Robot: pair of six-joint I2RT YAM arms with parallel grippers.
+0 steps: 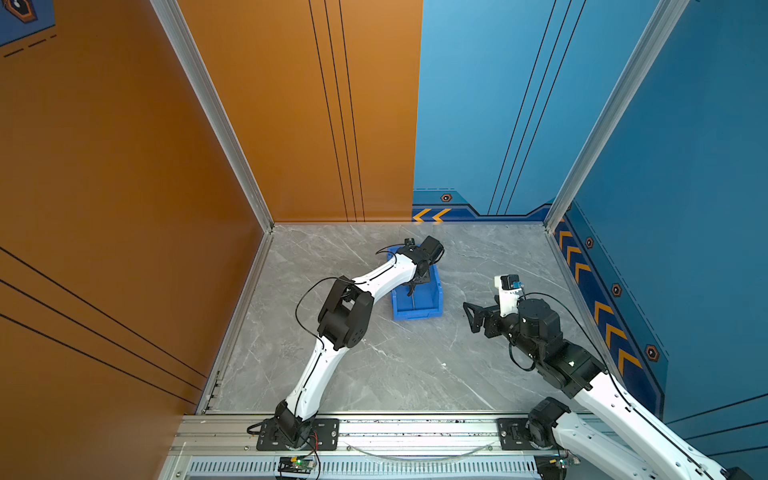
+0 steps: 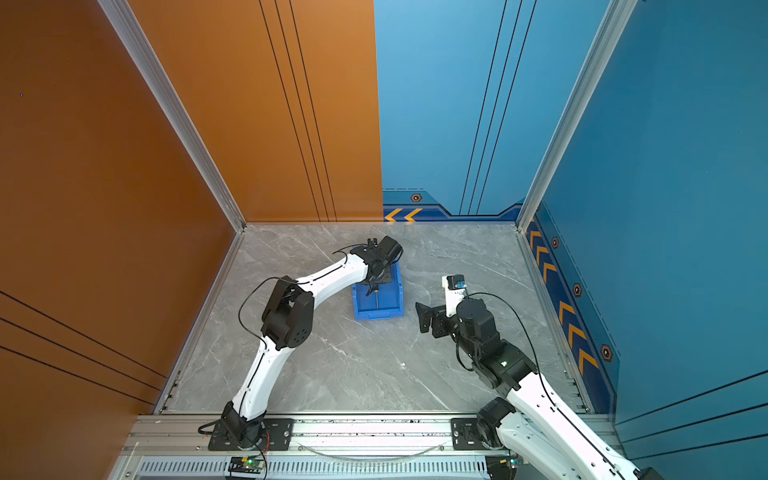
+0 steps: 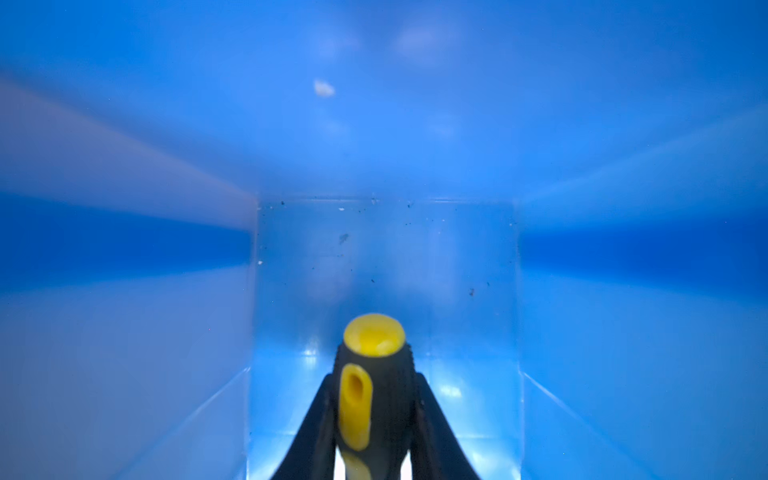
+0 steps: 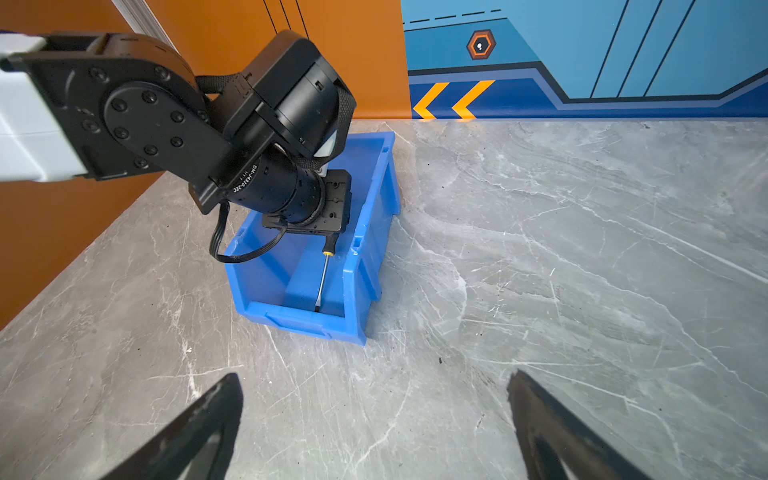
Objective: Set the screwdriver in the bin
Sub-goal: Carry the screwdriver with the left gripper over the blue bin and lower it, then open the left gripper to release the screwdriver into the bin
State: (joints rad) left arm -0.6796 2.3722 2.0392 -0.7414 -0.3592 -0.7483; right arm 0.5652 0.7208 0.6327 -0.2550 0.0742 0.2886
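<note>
The screwdriver (image 3: 376, 374) is pictured inside the bin (image 3: 124, 332), clamped by its handle in the left claw (image 3: 374, 386). The grip itself is shown only by the left wrist view: the black handle, with its yellow end cap and yellow side patch, is pinched tight between two dark fingers (image 3: 311, 424). Blue walls fill that frame on every side, and dark specks (image 3: 471, 292) are scattered over the surface ahead. The metal shaft is hidden there.

The shaft is supplied by the right wrist view. There the screwdriver (image 4: 322, 278) is seen slanting down from under the claw's black mount toward the lowered short end wall of the bin (image 4: 353, 257). Its tip is placed low, just behind that wall, though whether the bin floor is touched cannot be told. The pinching fingers are largely covered by the mount in that view.

In both top views the left arm is seen stretched over the grey marble table (image 1: 395, 365), with the left claw (image 1: 413, 286) lowered into the bin (image 1: 417, 313).

The right claw (image 4: 374, 384) is spread wide with nothing in it, above bare table and well apart from the bin; in a top view the right claw (image 2: 423, 318) is placed to the right of the bin.
</note>
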